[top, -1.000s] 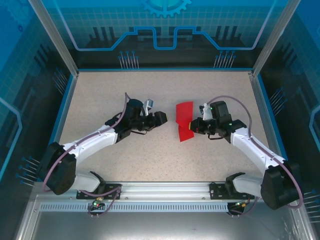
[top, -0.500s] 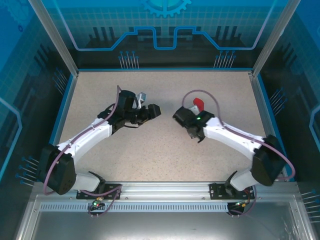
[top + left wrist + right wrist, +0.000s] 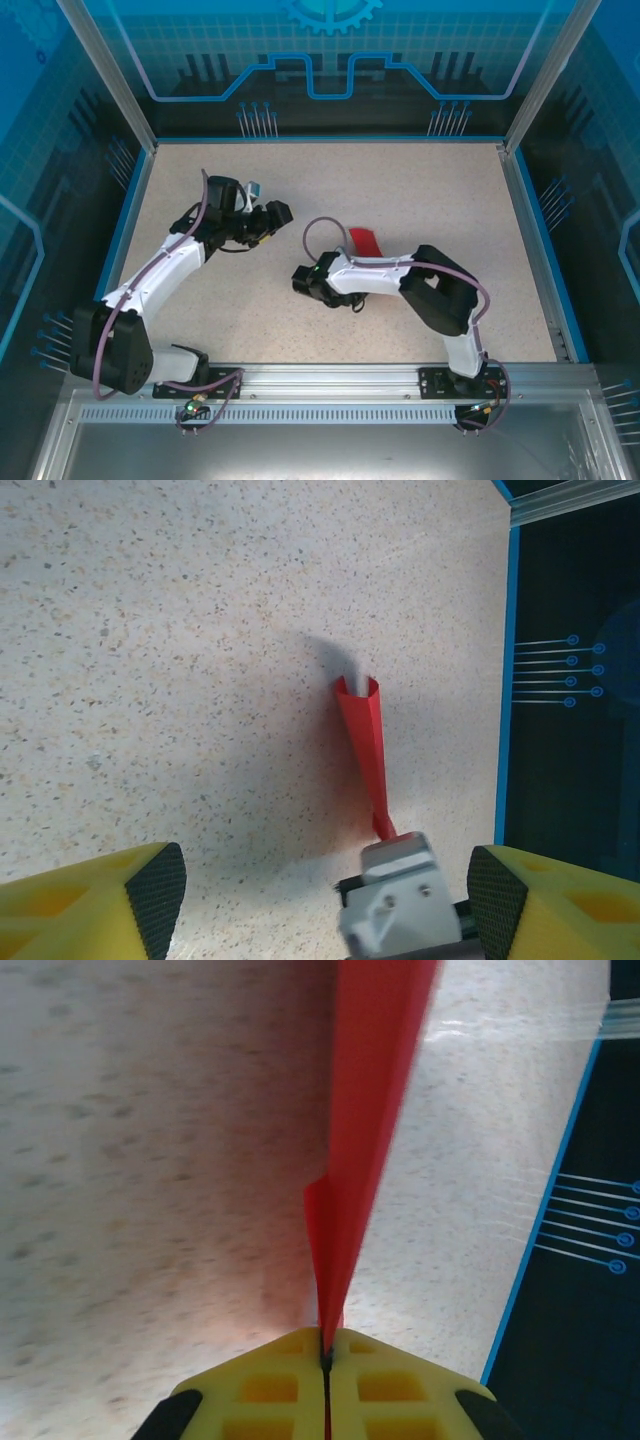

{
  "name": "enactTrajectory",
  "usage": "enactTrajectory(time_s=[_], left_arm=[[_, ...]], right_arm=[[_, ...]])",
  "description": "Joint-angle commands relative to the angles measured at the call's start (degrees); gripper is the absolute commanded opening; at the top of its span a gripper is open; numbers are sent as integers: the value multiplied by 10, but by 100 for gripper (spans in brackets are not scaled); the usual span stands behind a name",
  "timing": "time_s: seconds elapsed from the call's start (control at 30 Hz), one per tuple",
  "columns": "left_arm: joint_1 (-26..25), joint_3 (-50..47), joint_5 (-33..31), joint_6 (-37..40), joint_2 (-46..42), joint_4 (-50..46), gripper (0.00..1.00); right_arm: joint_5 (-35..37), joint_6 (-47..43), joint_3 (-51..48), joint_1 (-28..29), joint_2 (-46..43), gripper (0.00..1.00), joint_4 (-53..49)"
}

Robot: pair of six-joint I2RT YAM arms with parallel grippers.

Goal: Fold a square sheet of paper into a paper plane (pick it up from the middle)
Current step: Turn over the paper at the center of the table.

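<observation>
The red paper plane (image 3: 366, 240) is a narrow folded dart, seen edge-on. My right gripper (image 3: 326, 1345) is shut on its near end, the yellow pads pressed together, and the paper (image 3: 370, 1110) runs away from them above the table. In the top view the right arm (image 3: 380, 275) is folded back across the middle, with the paper poking out behind its forearm. My left gripper (image 3: 277, 212) stands open at the left rear with nothing between its fingers (image 3: 110, 900). Its view looks at the dart (image 3: 365, 740), which rises from a grey part of the right gripper (image 3: 395, 900).
The speckled table (image 3: 200, 300) is bounded by a blue rim (image 3: 130, 200) and dark side walls. Aluminium posts (image 3: 110, 80) stand at the back corners. A metal rail (image 3: 330, 378) carries both arm bases along the near edge.
The right arm has lowered its gripper and twisted it round, carrying the red paper and turning it edge-on. The left gripper has drawn back to the left rear and opened wider.
</observation>
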Motion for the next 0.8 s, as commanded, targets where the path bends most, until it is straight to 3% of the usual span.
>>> enactTrajectory(time_s=[0.0,0.43,0.77], left_arm=[[9,-1,28,24,1,-22,78],[9,12,63,36,39,-18,78],[10,18,83,43,63,-14,78]], right_arm=[[-46,16,23,29,18,9,11],[-133,-9,37,56,36,28,86],[-257,-48,-81,34,-149,45,234]])
